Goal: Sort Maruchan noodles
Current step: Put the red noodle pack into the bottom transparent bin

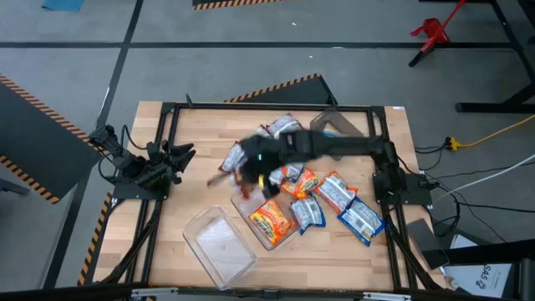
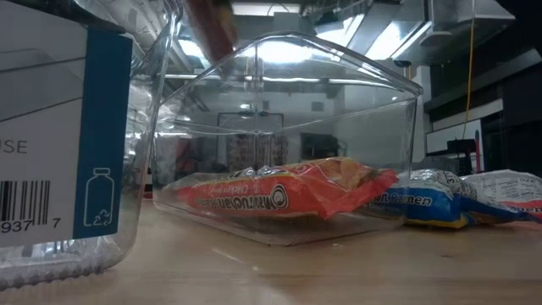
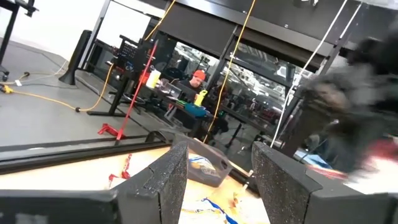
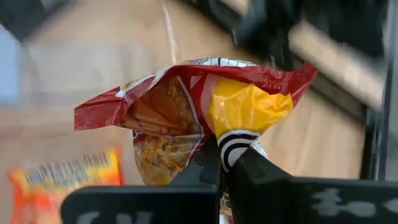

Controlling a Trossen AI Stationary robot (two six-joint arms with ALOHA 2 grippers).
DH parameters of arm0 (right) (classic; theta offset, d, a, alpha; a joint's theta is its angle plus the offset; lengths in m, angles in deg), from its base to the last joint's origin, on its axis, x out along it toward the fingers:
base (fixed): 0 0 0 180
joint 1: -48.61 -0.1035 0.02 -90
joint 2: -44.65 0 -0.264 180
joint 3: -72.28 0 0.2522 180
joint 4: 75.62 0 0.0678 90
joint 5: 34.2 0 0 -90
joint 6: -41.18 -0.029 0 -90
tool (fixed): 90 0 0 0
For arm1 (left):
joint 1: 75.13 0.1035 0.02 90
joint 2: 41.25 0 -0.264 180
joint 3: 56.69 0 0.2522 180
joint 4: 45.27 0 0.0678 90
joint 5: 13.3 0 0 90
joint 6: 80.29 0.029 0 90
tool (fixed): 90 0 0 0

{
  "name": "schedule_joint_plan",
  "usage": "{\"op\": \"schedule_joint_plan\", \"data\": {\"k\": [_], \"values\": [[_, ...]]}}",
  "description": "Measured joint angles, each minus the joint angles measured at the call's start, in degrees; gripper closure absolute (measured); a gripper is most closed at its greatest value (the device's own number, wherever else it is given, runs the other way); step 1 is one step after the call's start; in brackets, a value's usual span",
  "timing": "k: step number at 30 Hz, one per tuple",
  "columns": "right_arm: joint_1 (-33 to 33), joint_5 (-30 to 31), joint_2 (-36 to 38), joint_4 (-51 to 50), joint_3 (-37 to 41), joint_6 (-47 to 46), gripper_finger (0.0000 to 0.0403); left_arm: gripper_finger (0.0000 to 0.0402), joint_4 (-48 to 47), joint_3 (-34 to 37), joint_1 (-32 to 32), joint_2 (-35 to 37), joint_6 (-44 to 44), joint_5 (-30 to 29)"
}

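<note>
My right gripper (image 4: 227, 167) reaches out over the table's middle (image 1: 249, 171) and is shut on a red Maruchan packet (image 4: 186, 112) with a yellow patch. The packet shows blurred above the clear tub in the low view (image 2: 212, 25). An orange packet (image 2: 279, 193) lies flat in a clear tub (image 1: 269, 219). More blue and orange packets (image 1: 337, 192) lie loose on the wood to the right. My left gripper (image 3: 217, 180) is open and waits at the table's left edge (image 1: 167, 159). My right gripper pinches the red packet between its two fingers at one edge, on the black-and-white striped bit below the yellow patch (image 4: 233, 146). The packet stands out beyond the fingertips, crumpled and lifted clear of the table.
An empty clear tub (image 1: 219, 242) sits near the table's near edge, left of the tub with the orange packet. A dark grey tub (image 1: 334, 125) and a silver-red packet (image 1: 280, 127) lie toward the far edge. Blue packets (image 2: 432, 199) lie right of the tubs.
</note>
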Motion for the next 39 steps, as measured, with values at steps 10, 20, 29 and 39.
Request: {"op": "schedule_joint_plan", "data": {"k": [10,20,29,39], "values": [[-7.9,-2.3,-4.8,21.5,2.1,-0.5,0.0403,0.023,0.1,0.0,0.0,0.0,-0.3,0.1],[-7.3,-6.9,-13.9,28.7,2.2,-2.3,0.0403,0.023,0.2,0.0,0.0,0.0,-0.2,0.1],[-6.3,-8.9,-16.5,27.5,2.1,-3.7,0.0403,0.023,0.2,0.0,0.0,0.0,0.0,0.0],[-6.0,-11.4,-18.5,27.0,2.2,-3.8,0.0402,0.023,0.2,0.0,0.0,0.0,0.1,0.0]]}}
